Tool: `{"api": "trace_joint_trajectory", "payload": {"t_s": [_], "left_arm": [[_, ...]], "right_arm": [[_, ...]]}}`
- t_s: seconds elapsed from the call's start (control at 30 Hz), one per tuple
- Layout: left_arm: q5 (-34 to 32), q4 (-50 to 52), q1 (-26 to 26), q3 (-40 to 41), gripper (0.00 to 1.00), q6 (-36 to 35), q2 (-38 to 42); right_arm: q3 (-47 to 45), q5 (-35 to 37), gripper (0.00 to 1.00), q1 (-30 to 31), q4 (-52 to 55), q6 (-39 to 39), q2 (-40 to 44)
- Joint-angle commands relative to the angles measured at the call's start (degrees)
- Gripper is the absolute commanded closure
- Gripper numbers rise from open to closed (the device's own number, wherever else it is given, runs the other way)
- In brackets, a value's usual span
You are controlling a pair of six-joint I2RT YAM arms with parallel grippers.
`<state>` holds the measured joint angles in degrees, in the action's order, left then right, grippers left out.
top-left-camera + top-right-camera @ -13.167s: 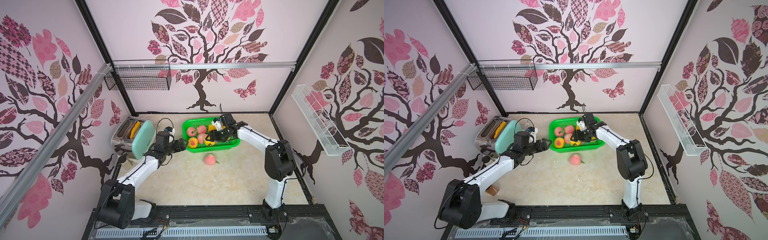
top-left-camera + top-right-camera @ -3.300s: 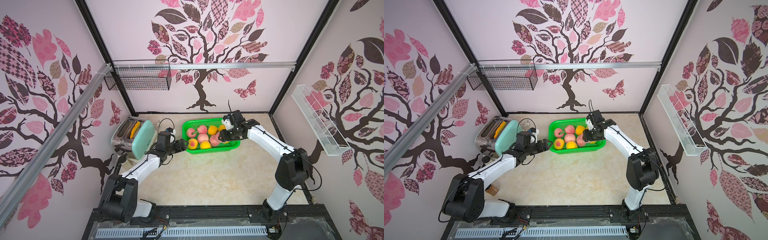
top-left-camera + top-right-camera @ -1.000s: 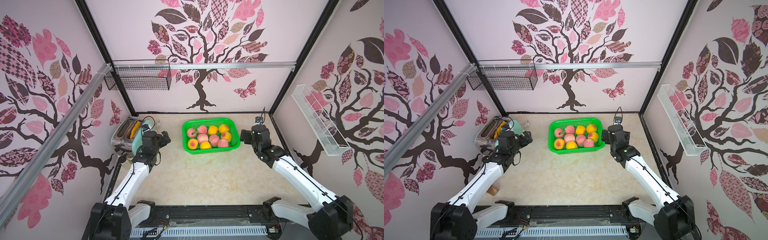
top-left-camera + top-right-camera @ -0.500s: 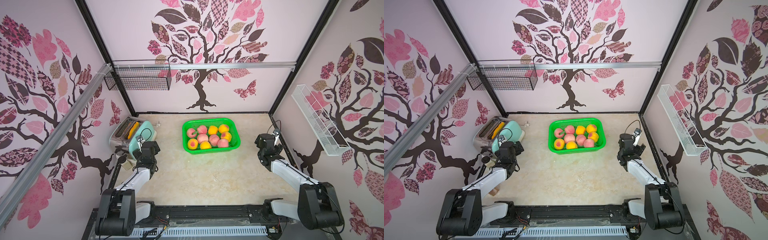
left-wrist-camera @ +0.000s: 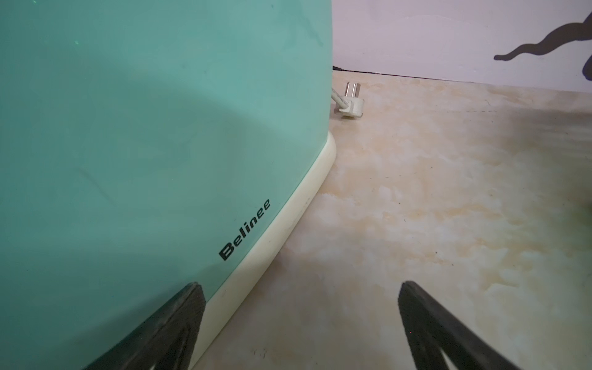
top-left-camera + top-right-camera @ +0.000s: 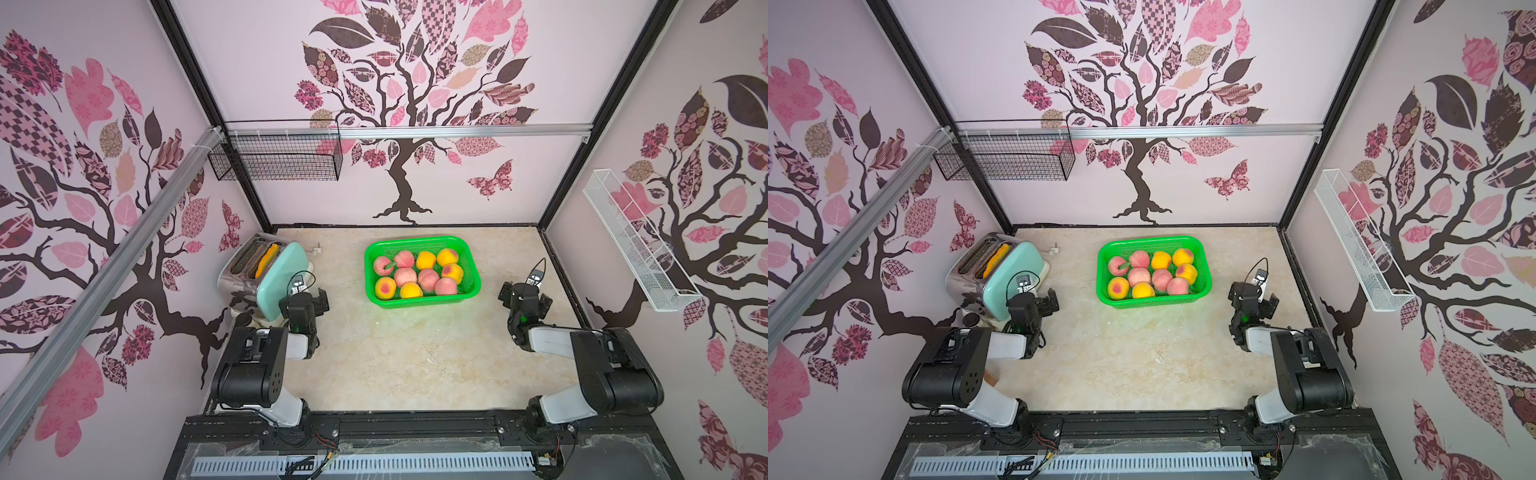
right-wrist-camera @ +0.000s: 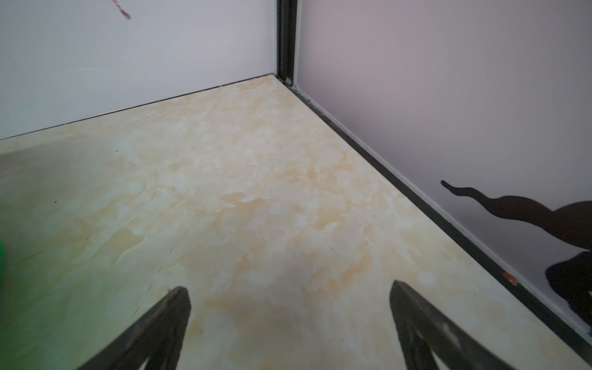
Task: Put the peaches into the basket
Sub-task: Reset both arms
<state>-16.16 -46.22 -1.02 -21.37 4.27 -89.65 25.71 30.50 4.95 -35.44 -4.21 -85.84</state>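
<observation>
Both arms have pulled back from the bright green perforated plastic basket [image 6: 419,240] over the last few seconds. The left gripper [image 6: 304,297] now sits by the left edge of the marbled beige table [image 6: 415,353], just beside the mint-green toaster [image 6: 276,270]. The right gripper [image 6: 525,296] sits near the right edge. Both claws are spread wide and carry nothing (the wrist views confirm it: [image 5: 298,288], [image 7: 288,288]).

The one fruit that lay loose on the table in front of the basket some seconds ago is gone from there. I see no fruit outside the basket in either top view.

The basket stands toward the far edge, well apart from both grippers.

Count:
- round fuzzy peaches [image 6: 405,276] in the basket: ten, pink ones and yellow-orange ones
- on the bare table: zero
- baskets: one
- toasters: one, with one orange bread slice [image 6: 266,259] in a slot

My reading: the task looks complete and the arms are still moving.
</observation>
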Motion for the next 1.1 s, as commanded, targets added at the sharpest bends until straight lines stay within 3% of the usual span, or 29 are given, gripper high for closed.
{"api": "trace_joint_trajectory", "payload": {"t_s": [0.0, 0.1, 0.2, 1.07], "left_arm": [[2.42, -6.14, 0.53, 0.01, 0.02, -1.17, -0.35], [2.59, -5.18, 0.49, -0.06, 0.02, -1.21, 0.15], [2.72, -4.53, 0.51, -0.16, 0.02, -1.18, 0.38], [2.66, -4.69, 0.56, -0.17, 0.02, -1.14, 0.35]], "right_arm": [[2.59, -10.25, 0.01, -0.29, -3.95, 5.23, -2.01], [1.09, -16.78, 0.01, -1.59, -5.35, 5.51, -1.52], [-2.55, -20.46, 0.00, -2.22, -15.26, 6.64, -4.29], [-1.93, -20.49, 0.00, -2.22, -12.35, 6.58, -3.28]]}}
